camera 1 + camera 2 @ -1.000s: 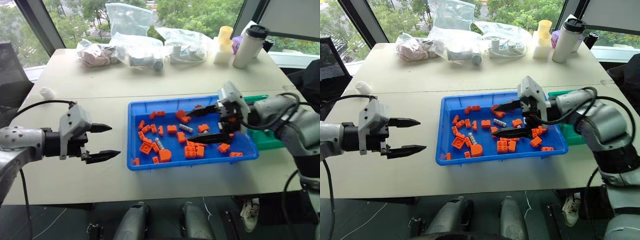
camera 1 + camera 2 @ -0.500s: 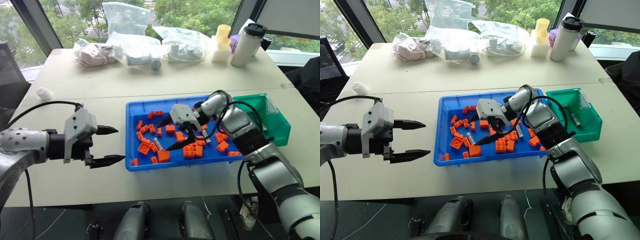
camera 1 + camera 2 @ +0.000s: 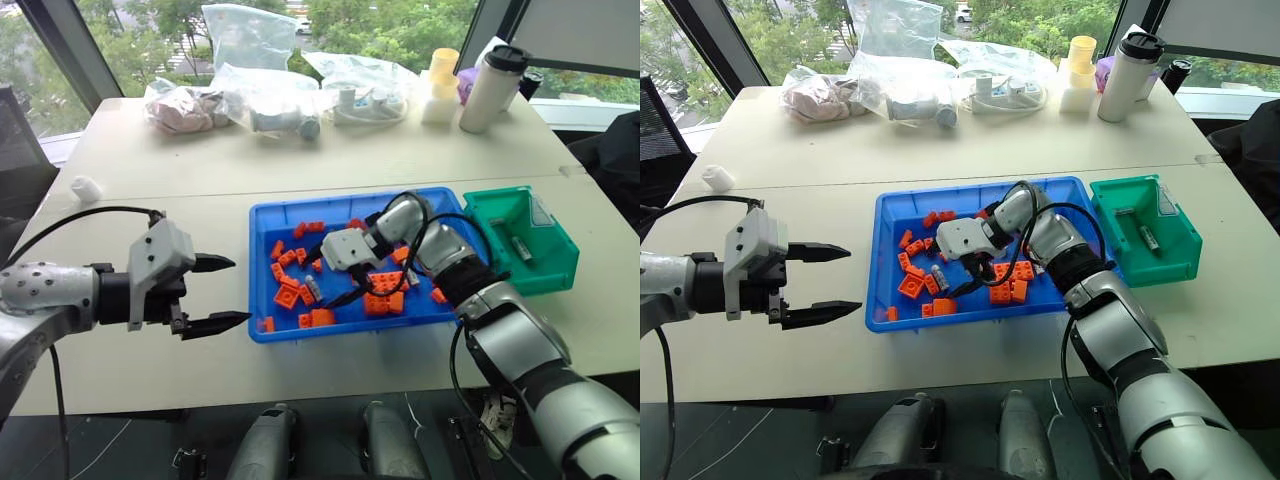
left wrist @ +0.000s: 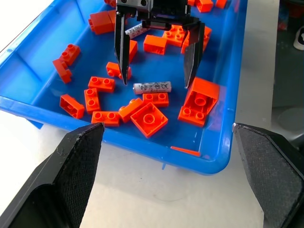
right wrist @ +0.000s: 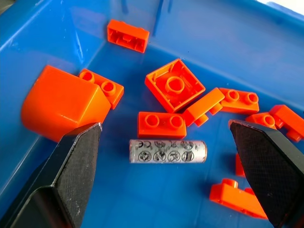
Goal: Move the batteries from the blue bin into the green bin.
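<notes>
The blue bin [image 3: 262,262] sits mid-table, strewn with orange bricks. My right gripper [image 3: 320,282] reaches into its left half, pointing down and to the left, open. Its two fingers [image 4: 121,52] stand either side of a grey battery [image 5: 167,151] lying flat on the bin floor, without touching it. Another battery [image 4: 137,31] lies close under that gripper's body. The green bin [image 3: 560,262] stands just right of the blue one, with batteries [image 3: 1147,238] inside. My left gripper [image 3: 238,291] hovers open over the table left of the blue bin, holding nothing.
Orange bricks [image 5: 160,121] crowd the battery, and a large rounded one [image 5: 61,105] lies beside it. Plastic bags [image 3: 270,100], a white flask [image 3: 495,88] and yellow cups [image 3: 447,72] line the far edge. A small white object [image 3: 85,187] sits at the far left.
My right gripper has swung down and left across the blue bin, from near its right side to over a battery in the left half. The left gripper stays put.
</notes>
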Robot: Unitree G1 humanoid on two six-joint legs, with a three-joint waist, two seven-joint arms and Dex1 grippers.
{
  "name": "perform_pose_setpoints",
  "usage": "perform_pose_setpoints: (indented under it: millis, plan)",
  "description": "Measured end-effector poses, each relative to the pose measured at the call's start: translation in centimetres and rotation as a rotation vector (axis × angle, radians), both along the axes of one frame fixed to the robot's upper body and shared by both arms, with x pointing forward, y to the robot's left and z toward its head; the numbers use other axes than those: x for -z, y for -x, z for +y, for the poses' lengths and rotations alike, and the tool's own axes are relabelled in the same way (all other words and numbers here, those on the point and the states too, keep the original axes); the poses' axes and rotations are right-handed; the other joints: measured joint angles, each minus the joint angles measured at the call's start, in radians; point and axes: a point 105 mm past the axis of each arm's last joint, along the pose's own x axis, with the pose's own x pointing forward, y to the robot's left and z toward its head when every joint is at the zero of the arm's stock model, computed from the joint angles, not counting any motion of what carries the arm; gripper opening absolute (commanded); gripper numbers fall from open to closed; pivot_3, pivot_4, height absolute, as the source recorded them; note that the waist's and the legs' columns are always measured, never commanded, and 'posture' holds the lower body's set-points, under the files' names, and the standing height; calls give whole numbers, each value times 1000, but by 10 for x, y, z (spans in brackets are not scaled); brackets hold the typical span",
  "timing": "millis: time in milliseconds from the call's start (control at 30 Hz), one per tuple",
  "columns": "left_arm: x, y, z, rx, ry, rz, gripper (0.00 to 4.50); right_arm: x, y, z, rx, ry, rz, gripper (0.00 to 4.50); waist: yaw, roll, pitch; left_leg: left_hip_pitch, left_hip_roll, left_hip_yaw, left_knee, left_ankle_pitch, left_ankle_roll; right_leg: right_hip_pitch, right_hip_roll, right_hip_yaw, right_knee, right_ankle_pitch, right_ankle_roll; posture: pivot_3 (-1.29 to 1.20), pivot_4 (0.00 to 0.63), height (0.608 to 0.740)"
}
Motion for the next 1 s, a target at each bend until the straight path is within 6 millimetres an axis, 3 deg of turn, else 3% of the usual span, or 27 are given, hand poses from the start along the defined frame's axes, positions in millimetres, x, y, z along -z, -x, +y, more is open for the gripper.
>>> perform_pose_setpoints:
  millis: [233, 333, 433, 733, 833, 1000]
  plan:
    - [3, -3, -4, 5, -4, -12, 4500, 13, -6, 4, 21, 55, 18, 4433, -1, 0, 0, 0, 0, 0, 0, 0, -1, -1, 0, 0, 1, 0, 0, 0, 150, 740]
    - [3, -4, -4, -3, 1, -20, 4500, 15, -9, 4, 41, 63, 38, 3627, -1, 0, 0, 0, 0, 0, 0, 1, -1, -1, 0, 0, 3, 0, 0, 0, 150, 740]
    - [3, -5, -4, -11, 0, -24, 4500, 16, -10, 7, 44, 66, 48, 2319, -2, 0, 0, 1, 0, 0, 0, 1, -1, -2, 0, 0, 6, 0, 0, 0, 150, 740]
    - [7, -4, -2, -16, -2, -9, 4500, 9, -17, 4, 98, 28, 40, 2228, 0, 0, 0, 1, 0, 0, 0, 1, -2, -3, 0, 1, 8, 0, 0, 0, 150, 740]
    - [1, -4, -13, 9, 106, -10, 4500, -22, -29, -14, 226, -80, 9, 2228, 10, 1, 1, 0, -1, -1, 1, 1, -2, -4, -1, 0, 8, 0, 0, 0, 150, 740]
    - [-8, -26, -42, 71, 238, -51, 4500, -125, -31, -72, 609, -515, -12, 2228, 31, 0, 0, -1, -2, -1, 2, 1, -2, -3, -1, 0, 8, 0, 0, 0, 150, 740]
